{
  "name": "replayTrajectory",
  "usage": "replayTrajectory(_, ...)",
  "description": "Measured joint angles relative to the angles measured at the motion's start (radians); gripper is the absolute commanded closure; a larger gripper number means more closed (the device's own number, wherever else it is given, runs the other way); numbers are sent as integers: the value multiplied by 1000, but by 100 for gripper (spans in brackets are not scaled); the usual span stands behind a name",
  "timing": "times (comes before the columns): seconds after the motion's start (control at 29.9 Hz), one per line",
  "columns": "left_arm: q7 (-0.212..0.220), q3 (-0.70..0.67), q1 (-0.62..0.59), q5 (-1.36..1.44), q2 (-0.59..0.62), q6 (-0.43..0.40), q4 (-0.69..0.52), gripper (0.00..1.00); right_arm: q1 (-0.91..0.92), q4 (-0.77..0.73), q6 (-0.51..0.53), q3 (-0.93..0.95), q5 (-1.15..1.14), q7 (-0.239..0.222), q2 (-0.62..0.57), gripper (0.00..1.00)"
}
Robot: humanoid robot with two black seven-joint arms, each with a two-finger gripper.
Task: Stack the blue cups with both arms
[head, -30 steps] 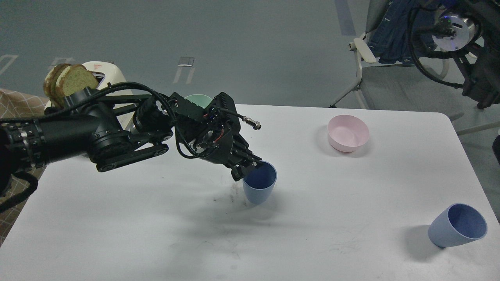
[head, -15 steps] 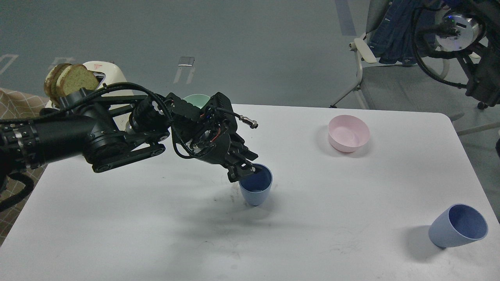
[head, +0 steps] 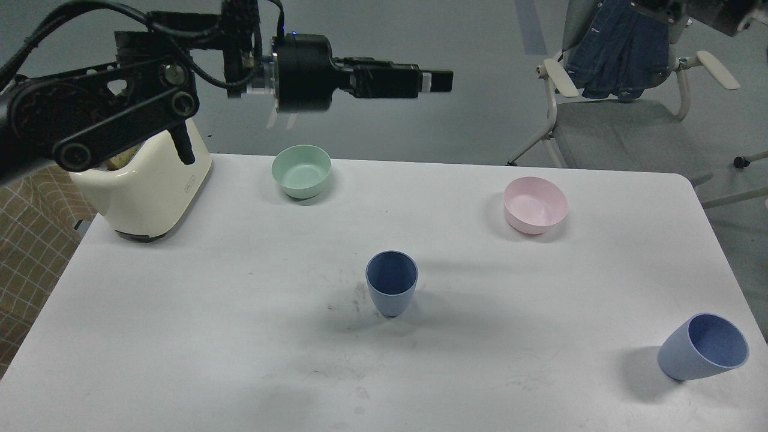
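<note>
One blue cup [head: 392, 283] stands upright on the white table [head: 210, 312], near its middle, with nothing touching it. The second blue cup [head: 703, 348] sits tilted near the table's right front edge, its mouth facing up and to the right. My left arm is raised high above the table's far edge. Its gripper [head: 441, 81] points to the right, far above and behind the middle cup, and holds nothing. It is seen side-on, so its fingers cannot be told apart. Only a dark part of my right arm [head: 717, 11] shows at the top right corner; its gripper is out of view.
A mint-green bowl [head: 301, 171] and a pink bowl [head: 535, 204] stand at the back of the table. A cream toaster [head: 150, 189] stands at the back left. A chair with a denim jacket [head: 621, 51] is behind the table on the right.
My left gripper let go of the middle cup and rose up and back, away from the table. The cup now stands upright on its own. The right cup has not moved.
</note>
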Motion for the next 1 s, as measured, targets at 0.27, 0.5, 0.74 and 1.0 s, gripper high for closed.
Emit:
replayTrajectory(0.27, 17, -21, 59, -327, -12, 17, 129, 5, -59, 374, 0, -58, -479, 0, -479, 0)
replayTrajectory(0.5, 16, -56, 110, -506, -91, 31, 255, 5, -140, 578, 0, -124, -760, 0, -812, 0)
replayTrajectory(0.74, 16, -58, 128, -514, -109, 28, 268, 5, -144, 590, -52, -326, -932, 0, -869, 1)
replayTrajectory(1.0, 15, -58, 131, -512, -111, 21, 258, 5, -146, 612, -157, -465, -987, 0, -859, 7)
